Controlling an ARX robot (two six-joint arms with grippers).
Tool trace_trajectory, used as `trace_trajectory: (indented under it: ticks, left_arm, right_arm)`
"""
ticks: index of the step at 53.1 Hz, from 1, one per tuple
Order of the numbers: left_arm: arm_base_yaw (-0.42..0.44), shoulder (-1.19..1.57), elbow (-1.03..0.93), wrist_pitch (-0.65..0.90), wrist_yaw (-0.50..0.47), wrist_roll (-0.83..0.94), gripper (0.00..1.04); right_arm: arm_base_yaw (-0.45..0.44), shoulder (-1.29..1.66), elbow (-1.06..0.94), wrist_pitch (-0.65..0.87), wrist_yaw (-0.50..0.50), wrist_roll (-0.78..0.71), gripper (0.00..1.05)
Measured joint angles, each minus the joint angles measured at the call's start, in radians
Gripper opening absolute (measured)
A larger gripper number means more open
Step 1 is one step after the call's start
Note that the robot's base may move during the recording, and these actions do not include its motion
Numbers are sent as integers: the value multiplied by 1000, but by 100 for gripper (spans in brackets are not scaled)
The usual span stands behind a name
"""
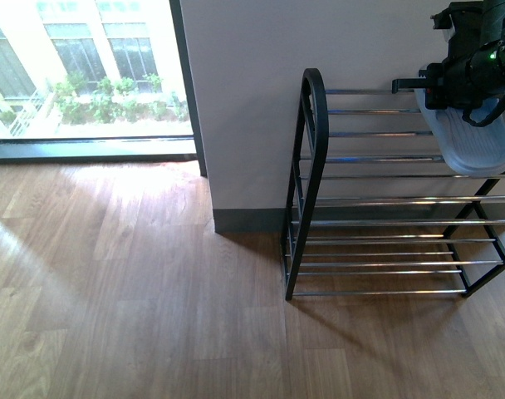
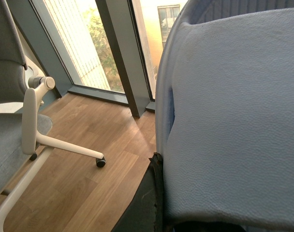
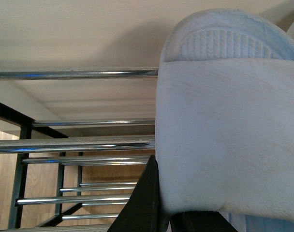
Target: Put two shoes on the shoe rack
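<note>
In the front view my right gripper point(image 1: 475, 96) is at the top right, shut on a pale slipper-like shoe point(image 1: 473, 148) that hangs sole outward over the upper rods of the shoe rack point(image 1: 311, 166). The right wrist view shows this white terry shoe point(image 3: 229, 135) close up, with a black finger point(image 3: 144, 203) against its side and the chrome rods point(image 3: 74, 74) behind. In the left wrist view my left gripper point(image 2: 205, 223) is shut on the other shoe point(image 2: 234, 121), bluish-grey and textured, with a black finger point(image 2: 148, 203) at its edge. The left arm is outside the front view.
The rack stands against a white wall point(image 1: 252, 100) on a wood floor point(image 1: 136, 291). A tall window point(image 1: 86, 75) is to the left of the wall. An office chair point(image 2: 31, 116) with a white base and castor point(image 2: 100, 163) stands near the window.
</note>
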Motion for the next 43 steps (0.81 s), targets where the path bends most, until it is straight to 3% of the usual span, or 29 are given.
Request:
trace_trajectory:
  ticks: [19, 30, 43]
  left_arm:
    - [0, 0, 0, 0, 0, 0, 2]
    - [0, 0, 0, 0, 0, 0, 2]
    - [0, 0, 0, 0, 0, 0, 2]
  right_arm:
    - [-27, 16, 44, -50, 17, -37, 2]
    - [-48, 14, 44, -43, 15, -36, 29]
    - [-35, -69, -10, -31, -56, 85, 64]
